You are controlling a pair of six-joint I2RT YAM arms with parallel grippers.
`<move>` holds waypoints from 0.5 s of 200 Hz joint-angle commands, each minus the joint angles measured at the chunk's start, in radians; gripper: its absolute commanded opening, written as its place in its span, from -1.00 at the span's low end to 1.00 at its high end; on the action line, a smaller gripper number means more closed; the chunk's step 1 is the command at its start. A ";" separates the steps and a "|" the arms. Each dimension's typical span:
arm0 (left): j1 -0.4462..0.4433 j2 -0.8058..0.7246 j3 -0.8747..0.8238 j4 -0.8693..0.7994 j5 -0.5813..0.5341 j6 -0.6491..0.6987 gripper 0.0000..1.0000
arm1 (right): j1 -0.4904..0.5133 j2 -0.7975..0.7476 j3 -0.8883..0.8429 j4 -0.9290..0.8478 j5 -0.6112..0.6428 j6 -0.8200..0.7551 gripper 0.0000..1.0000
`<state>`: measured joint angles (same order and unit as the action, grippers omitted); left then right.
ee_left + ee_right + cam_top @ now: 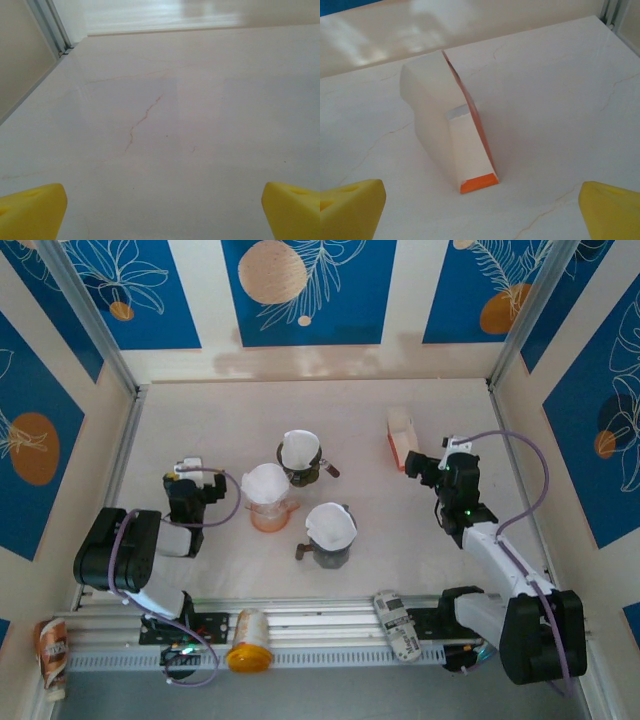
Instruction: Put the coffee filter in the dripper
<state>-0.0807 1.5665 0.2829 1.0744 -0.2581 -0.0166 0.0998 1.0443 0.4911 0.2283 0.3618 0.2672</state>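
Observation:
Three drippers stand mid-table, each with a white paper filter in it: a dark one [300, 458], an orange one [268, 498] and a grey one [330, 534]. An empty orange filter holder [401, 437] stands at the right. My right gripper [414, 462] [482, 210] is just in front of the holder, open, with its yellow fingertips [351, 207] wide apart and nothing between them. My left gripper [189, 470] [164, 210] is left of the orange dripper, open over bare table, holding nothing.
Along the near rail lie an orange-capped bottle [247, 640], a printed packet [397, 624] and another packet [52, 654] at the far left. Metal frame posts [49, 25] and patterned walls close in the table's sides and back.

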 commanded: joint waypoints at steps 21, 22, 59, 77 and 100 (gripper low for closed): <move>0.013 0.001 -0.019 0.069 0.012 -0.014 1.00 | 0.018 0.131 -0.067 0.294 -0.008 -0.132 0.98; 0.012 0.001 -0.019 0.069 0.012 -0.014 0.99 | 0.019 0.135 -0.067 0.297 -0.008 -0.136 0.98; 0.013 0.001 -0.023 0.077 0.014 -0.014 0.99 | -0.003 0.316 -0.093 0.480 -0.053 -0.193 0.98; 0.015 0.001 -0.021 0.075 0.016 -0.014 1.00 | -0.015 0.409 -0.111 0.597 -0.059 -0.190 0.98; 0.016 0.001 -0.021 0.075 0.018 -0.014 0.99 | -0.064 0.489 -0.097 0.647 -0.103 -0.144 0.98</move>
<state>-0.0784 1.5665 0.2699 1.1152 -0.2573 -0.0200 0.0803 1.4719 0.3954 0.7006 0.3096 0.1062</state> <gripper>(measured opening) 0.998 0.991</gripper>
